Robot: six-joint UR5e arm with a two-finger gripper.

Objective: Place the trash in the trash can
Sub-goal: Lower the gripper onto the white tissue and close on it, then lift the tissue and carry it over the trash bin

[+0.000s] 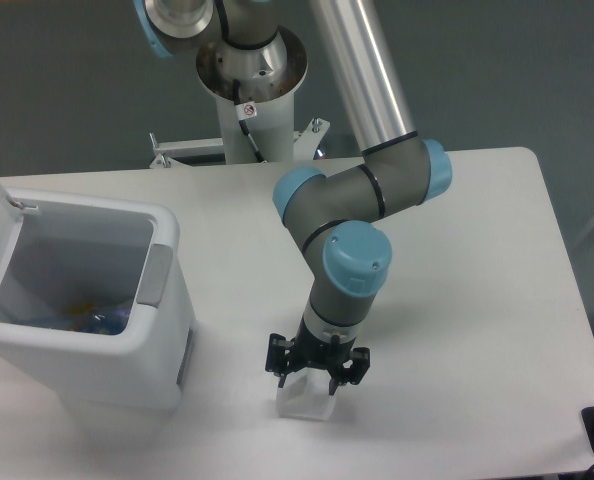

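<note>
Camera view from above takes in a dim grey room, with the arm's round base at the top and a white frame behind it. Below that lies the table point(457, 320), white, smooth and matte, so a light piece of plastic would probably slide on it rather than stay put under a sideways nudge.

On the left stands the trash can point(167, 345), a big white box with rounded corners and a grey panel on its side. Its lid is swung up and open. Something bluish and yellowish lies at the bottom, too murky to name with certainty.

The arm reaches down from the top, folding at its blue-capped joints, and ends near the front edge of the table. There the tool point(316, 374) points down at a slight tilt with its two fingers spread fairly wide, standing on either side of the top of the pouch point(305, 402). Whether the fingers touch the plastic I cannot tell.

The pouch is small, whitish and see-through, lying flat on the table to the right of the trash can and well apart from it. It looks nearly weightless, limp and crinkly. A pinch across its raised upper part seems the best hold, since the flat edges offer nothing to grip and the film may slip or bunch up between the fingers.
</note>
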